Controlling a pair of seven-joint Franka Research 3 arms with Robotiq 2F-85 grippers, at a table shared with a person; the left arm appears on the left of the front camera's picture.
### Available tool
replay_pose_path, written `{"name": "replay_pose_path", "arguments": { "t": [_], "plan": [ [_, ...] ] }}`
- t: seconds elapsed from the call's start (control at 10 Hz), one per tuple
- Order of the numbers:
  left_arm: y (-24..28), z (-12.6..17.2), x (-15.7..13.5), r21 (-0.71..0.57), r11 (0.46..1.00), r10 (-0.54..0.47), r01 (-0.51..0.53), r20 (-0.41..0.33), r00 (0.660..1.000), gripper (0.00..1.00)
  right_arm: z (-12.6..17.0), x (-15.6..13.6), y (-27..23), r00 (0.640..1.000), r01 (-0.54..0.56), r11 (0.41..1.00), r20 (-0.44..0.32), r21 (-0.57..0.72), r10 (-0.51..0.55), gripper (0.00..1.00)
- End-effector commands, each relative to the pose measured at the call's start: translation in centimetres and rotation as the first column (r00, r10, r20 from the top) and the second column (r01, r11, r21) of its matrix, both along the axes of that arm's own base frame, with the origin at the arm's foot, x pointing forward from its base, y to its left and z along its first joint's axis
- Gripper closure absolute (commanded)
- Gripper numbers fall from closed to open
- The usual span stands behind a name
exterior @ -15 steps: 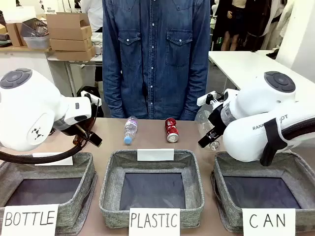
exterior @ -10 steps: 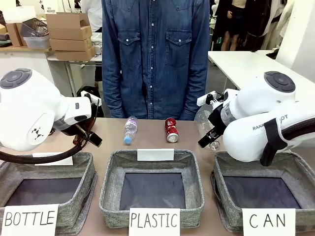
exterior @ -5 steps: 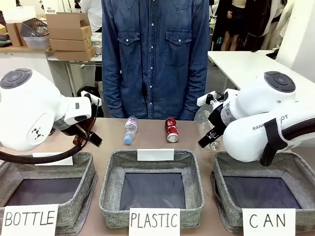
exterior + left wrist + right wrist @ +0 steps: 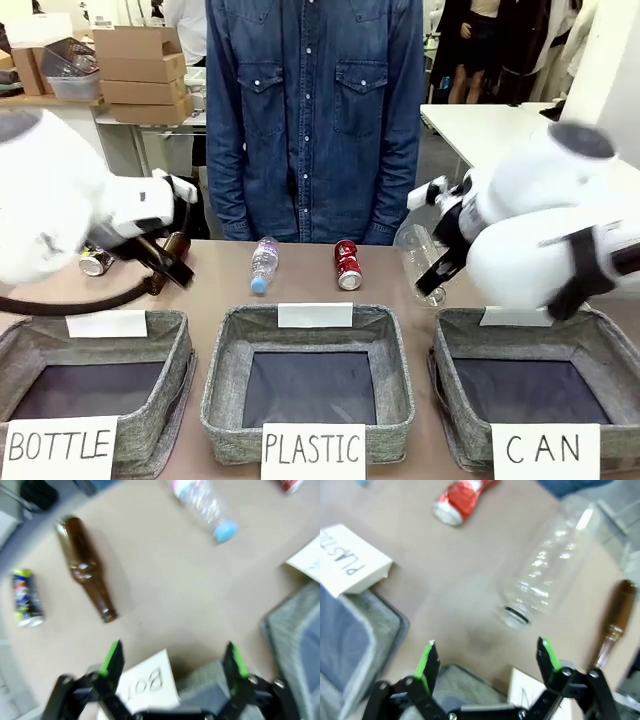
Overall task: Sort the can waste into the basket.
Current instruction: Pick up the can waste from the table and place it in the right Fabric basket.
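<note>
left jaws wide, empty | right jaws wide (empty too) | red can [image 4: 347, 265] lying on table [image 4: 305, 282]

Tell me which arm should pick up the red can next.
Right, most likely. Its open right gripper faces the red can, which lies nearer to it than to the left gripper, and the CAN basket sits on that arm's side.

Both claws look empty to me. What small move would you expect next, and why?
Probably the right gripper should keep rising and swing outward, away from the red can. Its jaws stand open with nothing between them. The can lies loose on its side with nothing touching it, and the CAN basket sits on that arm's side, so a later carry would be short.
</note>
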State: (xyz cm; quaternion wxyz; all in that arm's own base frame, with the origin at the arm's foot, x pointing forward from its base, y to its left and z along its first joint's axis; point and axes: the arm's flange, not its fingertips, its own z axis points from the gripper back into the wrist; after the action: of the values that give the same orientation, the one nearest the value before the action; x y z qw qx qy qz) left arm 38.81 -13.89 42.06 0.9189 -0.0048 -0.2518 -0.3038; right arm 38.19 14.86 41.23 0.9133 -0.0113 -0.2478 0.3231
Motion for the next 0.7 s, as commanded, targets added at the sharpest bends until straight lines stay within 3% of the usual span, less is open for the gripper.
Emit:
{"name": "replay_pose_path", "arguments": {
  "t": [0.0, 0.2, 0.3, 0.4, 0.5, 0.6],
  "plan": [
    [4.8, 7.7, -8.0, 0.006, 1.0, -0.019, 0.019, 0.122, 0.992, 0.0, 8.9, -5.4, -5.4, 0.991, 0.022, 0.998, 0.132, -0.067, -0.013, 0.0],
    [5.3, 9.6, -12.7, 0.0, 0.993, -0.111, 0.114, 0.218, 0.97, 0.0, 12.1, -10.1, -7.4, 0.965, -0.009, 0.998, 0.26, -0.063, 0.025, 0.0],
    [4.1, 8.5, -12.2, 0.09, 0.991, -0.114, 0.096, 0.234, 0.966, 0.0, 12.2, -11.0, -7.1, 0.946, 0.017, 0.999, 0.323, -0.037, -0.004, 0.0],
    [3.5, 13.4, -6.9, -0.006, 0.999, -0.052, 0.054, 0.182, 0.982, 0.0, 13.4, -5.8, -6.0, 0.978, 0.03, 0.999, 0.207, -0.043, -0.021, 0.0],
    [3.7, 15.3, -8.8, 0.022, 0.997, -0.082, 0.079, 0.222, 0.972, 0.0, 16.3, -8.0, -6.7, 0.96, 0.032, 0.999, 0.279, -0.034, -0.021, 0.0],
    [2.0, 13.6, -7.9, -0.309, 0.784, -0.541, 0.538, 0.085, 0.837, 0.0, 14.6, -7.3, -5.7, 0.983, -0.011, 1.0, 0.181, 0.002, 0.011, 0.0]
  ]
}}
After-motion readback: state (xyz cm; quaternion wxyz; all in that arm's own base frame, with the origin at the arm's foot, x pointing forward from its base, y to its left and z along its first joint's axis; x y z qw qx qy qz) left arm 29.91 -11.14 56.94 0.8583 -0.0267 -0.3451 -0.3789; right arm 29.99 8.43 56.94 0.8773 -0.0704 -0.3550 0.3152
